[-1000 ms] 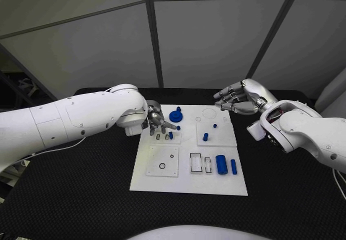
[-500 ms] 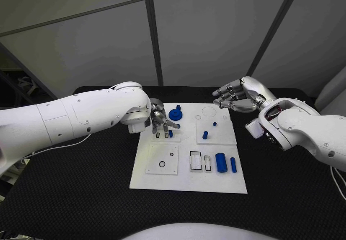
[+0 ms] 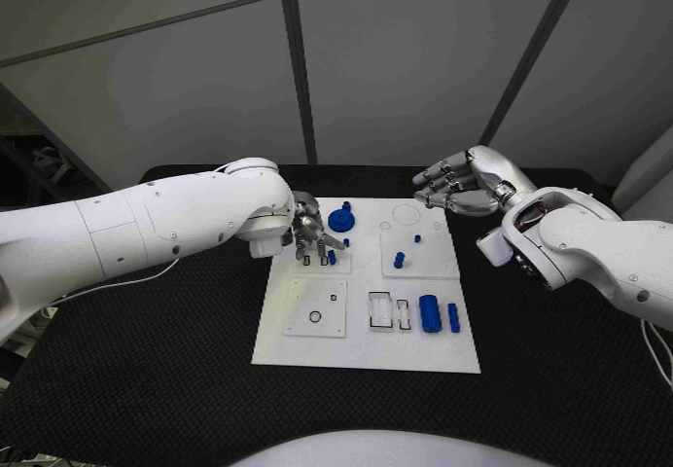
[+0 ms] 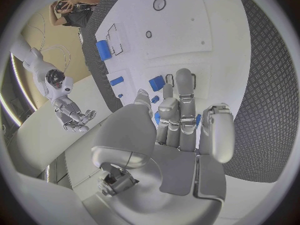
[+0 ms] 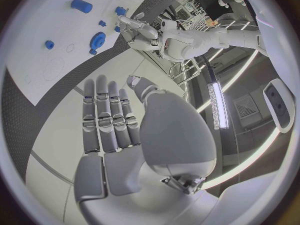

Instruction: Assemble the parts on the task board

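- left hand [image 3: 311, 238] over the board [image 3: 368, 355] far-left corner, fingers down among small blue pegs [image 3: 333, 259]; grip: cannot tell
- blue gear [image 3: 342, 223] seated nearby; two cylinders [image 3: 431, 315] apparently loose near-right
- right hand [image 3: 460, 188] beyond board's far-right corner, empty, fingers together

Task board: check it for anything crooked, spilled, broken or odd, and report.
Nothing stands out. The task board lies flat on the black table, with no break that shows. The blue parts lie or stand on it, none spilled onto the table. The left hand is over its far left corner; the right hand hovers open, holding nothing.
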